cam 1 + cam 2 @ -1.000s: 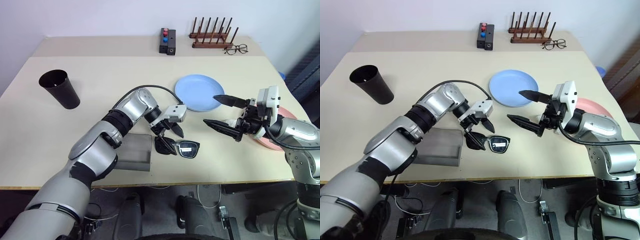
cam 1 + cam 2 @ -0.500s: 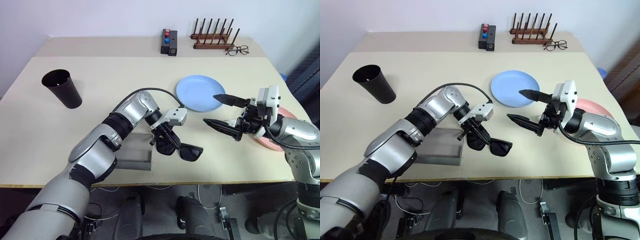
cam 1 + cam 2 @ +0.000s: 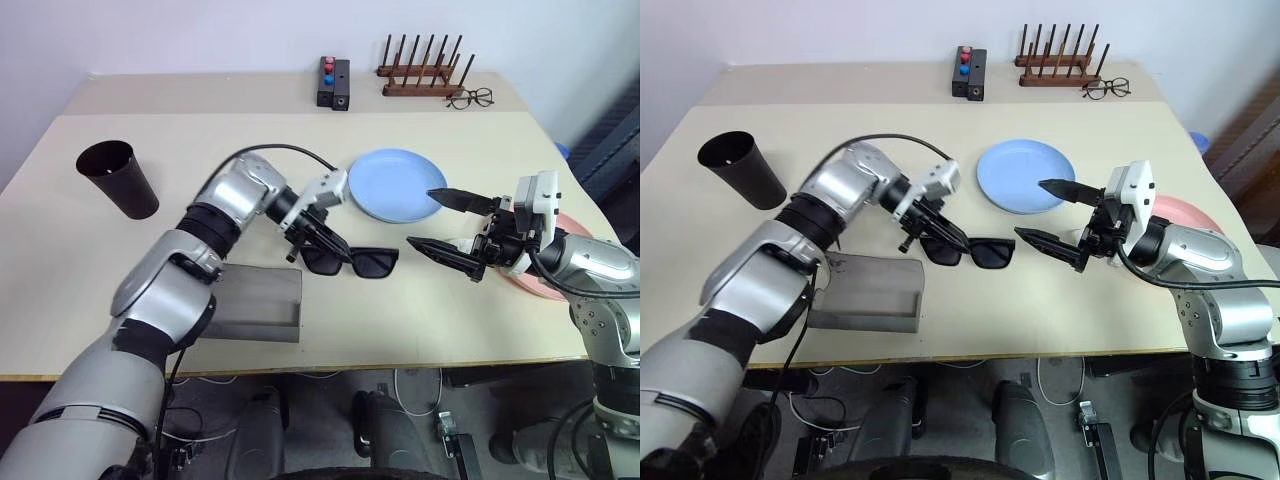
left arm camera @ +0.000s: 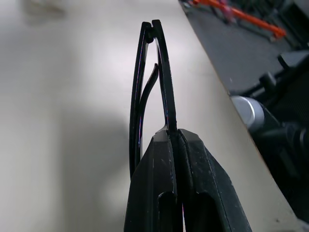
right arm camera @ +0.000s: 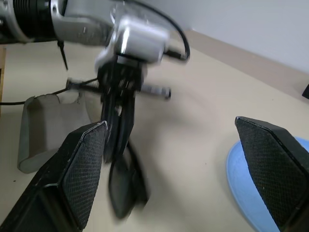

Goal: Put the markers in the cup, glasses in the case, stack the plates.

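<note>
While the pink plate (image 3: pixel 578 262) sits mostly hidden behind the right arm, w/ just its rim showing at the surface's (image 3: pixel 200 150) right edge, the blue plate (image 3: pixel 392 184) lies in full view mid-surface. No markers that I can make out. No brand or writing readable on anything; the small black block (image 3: pixel 334 82) w/ red and blue knobs at the far edge is too small to read.

Left tool (image 3: pixel 318 232) is pinched together on the sunglasses (image 3: pixel 350 262), gripping them at the middle near the bridge; in the left wrist view the frame runs thin, edge-on, straight out from the closed fingers (image 4: pixel 159 183). Whether the glasses are lifted or touching the surface I can't tell; they sit just right of the grey case (image 3: pixel 258 302), which lies near the front edge w/ its open side facing up, partly covered by the left arm.

Right tool (image 3: pixel 452 230) stands apart, fingers wide, nothing between them, just right of the glasses and near the blue plate's rim.

Black cup (image 3: pixel 117 178) stands upright far left, well apart from both tools. Wooden rack (image 3: pixel 422 72) and wire-framed specs (image 3: pixel 470 98) sit at the back.
</note>
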Robot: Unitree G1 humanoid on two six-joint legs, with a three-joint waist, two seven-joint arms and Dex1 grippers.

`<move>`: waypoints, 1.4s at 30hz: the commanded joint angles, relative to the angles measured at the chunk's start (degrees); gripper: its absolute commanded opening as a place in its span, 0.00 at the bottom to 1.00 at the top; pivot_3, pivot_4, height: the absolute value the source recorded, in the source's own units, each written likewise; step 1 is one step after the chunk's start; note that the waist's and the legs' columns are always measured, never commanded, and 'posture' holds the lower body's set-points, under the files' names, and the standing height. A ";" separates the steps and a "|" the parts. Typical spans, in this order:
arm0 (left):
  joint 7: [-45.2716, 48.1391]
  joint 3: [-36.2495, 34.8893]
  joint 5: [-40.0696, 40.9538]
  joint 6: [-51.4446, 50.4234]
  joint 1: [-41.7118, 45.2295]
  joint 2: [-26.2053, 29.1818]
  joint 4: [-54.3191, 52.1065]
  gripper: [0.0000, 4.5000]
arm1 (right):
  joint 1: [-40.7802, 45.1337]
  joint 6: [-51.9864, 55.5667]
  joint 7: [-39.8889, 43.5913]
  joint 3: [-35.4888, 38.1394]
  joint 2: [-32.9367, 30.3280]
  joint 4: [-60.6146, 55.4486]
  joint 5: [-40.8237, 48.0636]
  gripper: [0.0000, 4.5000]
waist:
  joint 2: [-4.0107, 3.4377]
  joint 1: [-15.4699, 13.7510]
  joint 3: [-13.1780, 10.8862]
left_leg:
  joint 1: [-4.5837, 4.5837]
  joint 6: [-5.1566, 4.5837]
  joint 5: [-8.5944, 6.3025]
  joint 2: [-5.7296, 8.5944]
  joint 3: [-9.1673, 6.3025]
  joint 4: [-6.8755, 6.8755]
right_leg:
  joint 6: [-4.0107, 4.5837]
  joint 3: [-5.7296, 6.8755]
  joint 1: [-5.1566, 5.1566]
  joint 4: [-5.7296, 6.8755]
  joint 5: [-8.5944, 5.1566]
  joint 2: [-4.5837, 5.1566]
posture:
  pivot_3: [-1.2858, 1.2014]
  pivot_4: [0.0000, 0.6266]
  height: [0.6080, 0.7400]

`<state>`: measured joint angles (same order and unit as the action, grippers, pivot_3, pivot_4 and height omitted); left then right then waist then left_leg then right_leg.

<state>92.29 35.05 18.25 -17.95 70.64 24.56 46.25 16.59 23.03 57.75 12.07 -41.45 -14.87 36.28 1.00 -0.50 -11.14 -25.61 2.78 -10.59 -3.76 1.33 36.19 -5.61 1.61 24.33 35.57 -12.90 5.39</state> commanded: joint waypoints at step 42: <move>0.21 12.33 25.38 -2.01 -13.29 42.61 -34.43 0.01 | -7.64 -4.37 12.08 1.66 -7.06 -7.87 0.70 0.97 | -0.01 -0.29 -0.03 | 0.06 0.02 0.00 -0.03 0.06 0.17 | 0.08 -0.10 0.09 0.43 -0.18 0.02 | 0.52 0.24 1.00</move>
<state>92.28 49.03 44.17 -21.29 57.08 67.09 11.62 8.92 20.58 68.48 11.31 -47.26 -20.68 36.80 0.99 -0.79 -11.17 -25.54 2.80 -10.59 -3.78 1.38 36.35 -5.53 1.51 24.43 36.01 -13.08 5.41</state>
